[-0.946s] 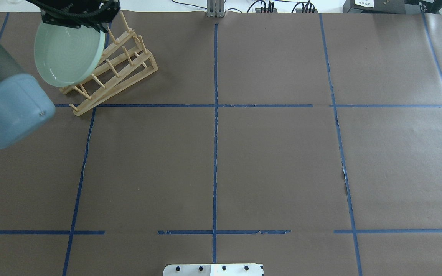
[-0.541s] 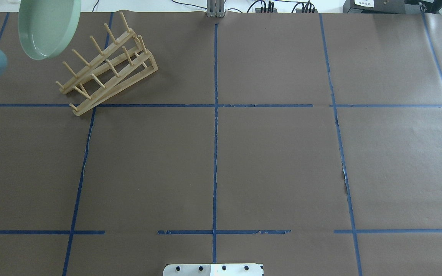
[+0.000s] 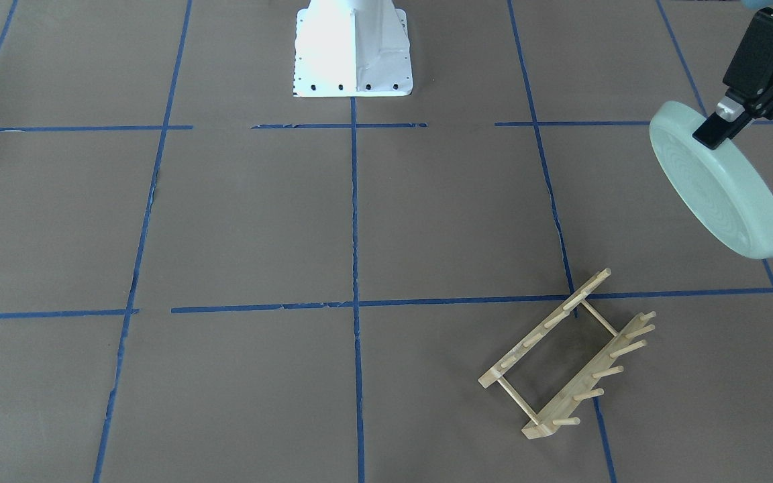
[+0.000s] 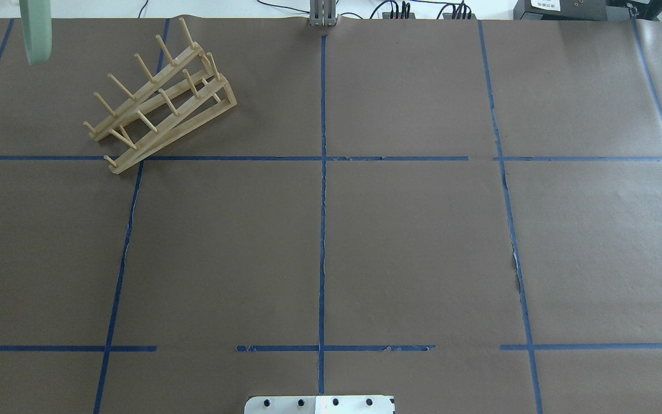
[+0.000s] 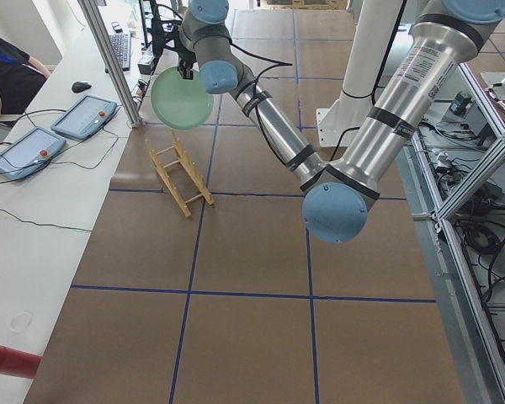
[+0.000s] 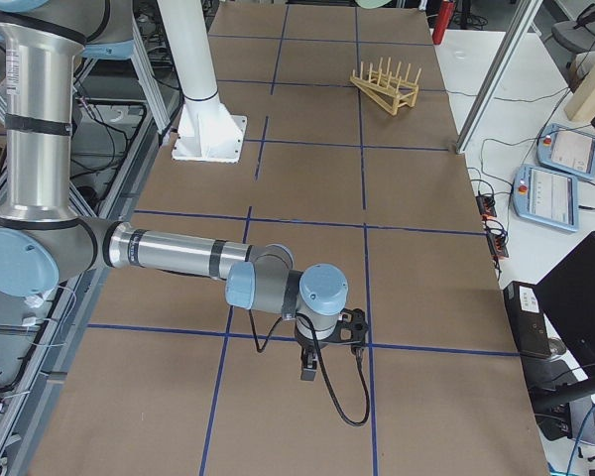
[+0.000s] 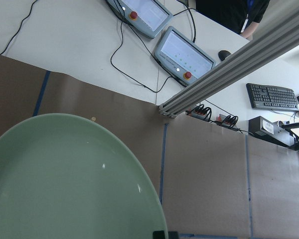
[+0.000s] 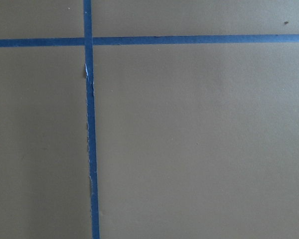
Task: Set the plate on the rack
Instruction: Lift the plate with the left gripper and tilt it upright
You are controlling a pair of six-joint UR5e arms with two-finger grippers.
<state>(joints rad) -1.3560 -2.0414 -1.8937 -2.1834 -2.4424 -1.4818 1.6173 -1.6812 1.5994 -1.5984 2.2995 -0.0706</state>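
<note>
The pale mint-green plate (image 3: 718, 188) hangs tilted in the air, up and to the side of the rack, not touching it. My left gripper (image 3: 716, 129) is shut on its upper rim. In the overhead view only the plate's edge (image 4: 35, 31) shows at the top left. The plate fills the lower left of the left wrist view (image 7: 65, 179). The light wooden rack (image 3: 581, 389) stands on the brown paper with nothing in it; it also shows in the overhead view (image 4: 176, 134). My right gripper (image 6: 312, 369) hovers low over the table far from the rack; I cannot tell whether it is open or shut.
Blue tape lines divide the brown paper. The white robot base (image 3: 353, 50) stands at the table's middle edge. An aluminium post (image 5: 109, 59) and two operator tablets (image 5: 84, 116) sit just beyond the rack's end of the table. A person (image 5: 4, 67) sits there.
The plate has moved away from the rack, up and to the overhead view's left, and turned edge-on. The left arm has left that view. The rack has not moved.
</note>
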